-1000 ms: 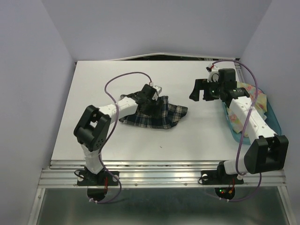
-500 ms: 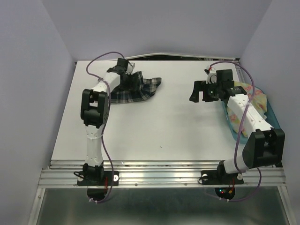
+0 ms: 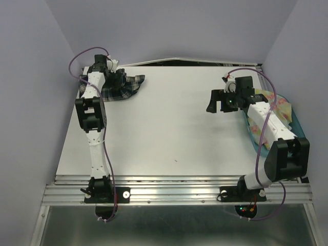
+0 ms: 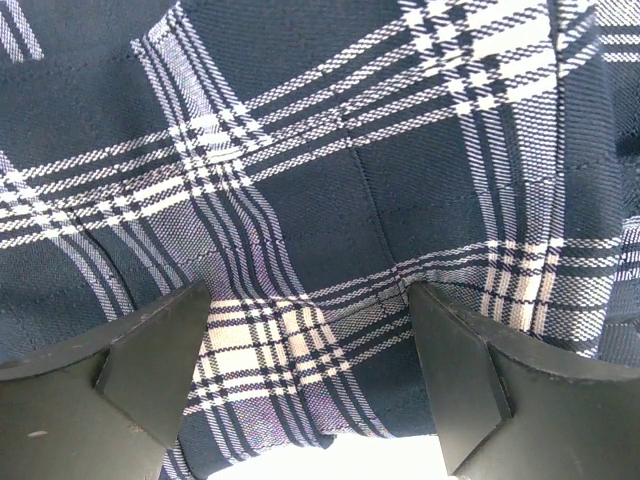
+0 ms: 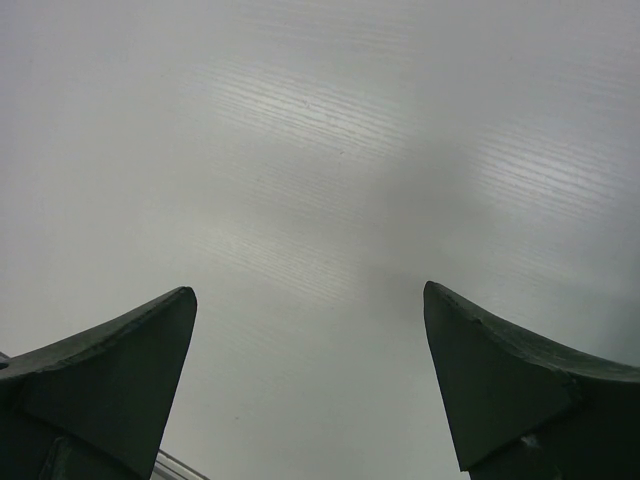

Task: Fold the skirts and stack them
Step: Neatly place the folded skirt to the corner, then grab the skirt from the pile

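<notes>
White table (image 3: 169, 128) between lavender walls (image 3: 31, 77) (plaid skirt (image 3: 132, 85) at far-left corner).

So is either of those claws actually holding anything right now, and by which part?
Nothing is gripped. The left gripper stands open over the plaid skirt; the right gripper is open above the table.

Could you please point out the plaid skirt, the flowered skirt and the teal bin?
plaid skirt (image 3: 129, 87), top view, its bare right-hand part
flowered skirt (image 3: 285, 109), top view, pale cloth at the bin's far side
teal bin (image 3: 248, 127), top view, its left wall
</notes>
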Robot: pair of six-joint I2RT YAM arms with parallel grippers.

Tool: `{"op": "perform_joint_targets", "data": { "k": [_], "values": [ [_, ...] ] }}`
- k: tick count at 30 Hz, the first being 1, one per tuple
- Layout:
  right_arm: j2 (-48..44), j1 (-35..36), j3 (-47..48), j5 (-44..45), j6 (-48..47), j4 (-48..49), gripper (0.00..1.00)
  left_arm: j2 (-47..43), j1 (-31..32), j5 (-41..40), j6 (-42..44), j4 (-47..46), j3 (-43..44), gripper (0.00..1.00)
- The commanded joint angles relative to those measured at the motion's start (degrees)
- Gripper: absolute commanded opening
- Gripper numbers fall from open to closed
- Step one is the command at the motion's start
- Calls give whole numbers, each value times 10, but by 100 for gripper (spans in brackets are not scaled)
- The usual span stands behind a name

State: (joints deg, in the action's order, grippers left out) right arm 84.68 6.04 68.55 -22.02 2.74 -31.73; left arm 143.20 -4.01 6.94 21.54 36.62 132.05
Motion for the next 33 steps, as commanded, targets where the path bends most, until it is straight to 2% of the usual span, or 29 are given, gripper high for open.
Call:
{"op": "perform_joint_targets", "data": {
  "k": [1,7,11,15,20,23,24,27,33],
  "values": [
    [-7,-2,18,-7,-8,4,100,6,9,-16,45,-2,8,93],
    [-18,-2,40,14,-13,-3,100,-67,8,-18,47,-55,1,98],
    [-22,-13,67,36,-15,-5,100,-175,8,-7,43,-87,21,99],
    [-17,-19,106,51,-20,-20,100,-281,16,-3,46,-131,-8,98],
    [-9,-45,160,101,-72,-59,100,-382,51,8,73,-96,-59,99],
    [21,-91,214,141,-94,-112,100,-455,85,40,72,-69,-142,99],
    [37,-110,228,147,-105,-136,100,-499,94,54,63,-71,-205,98],
    [62,-216,274,148,-142,-171,100,-583,150,62,47,-97,-328,99],
    [97,-320,246,185,-228,-182,100,-668,208,62,6,-104,-454,99]
  ]
}}
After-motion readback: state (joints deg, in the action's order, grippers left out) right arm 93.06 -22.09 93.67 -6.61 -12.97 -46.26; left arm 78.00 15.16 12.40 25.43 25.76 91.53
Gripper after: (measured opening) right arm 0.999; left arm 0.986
